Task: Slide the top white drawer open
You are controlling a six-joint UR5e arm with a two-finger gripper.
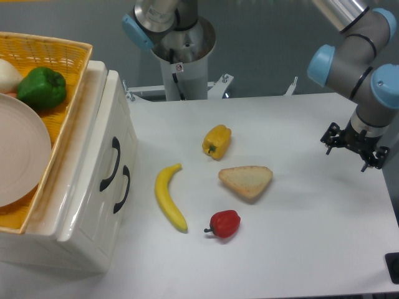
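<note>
The hand [354,151] hangs over the right side of the tabletop [312,237], far from the cabinet [75,237]; it holds nothing, and its fingers are spread open. The top white drawer [106,134] sits closed in the cabinet at the left, its black handle [110,164] facing the tabletop; the lower drawer [128,180] is beside it. On the cabinet stands a yellow basket [59,50] with a green pepper [41,88] and a plate [19,156]. On the tabletop lie a banana [169,197], a yellow pepper [216,141], bread [245,180] and a red pepper [225,223].
</note>
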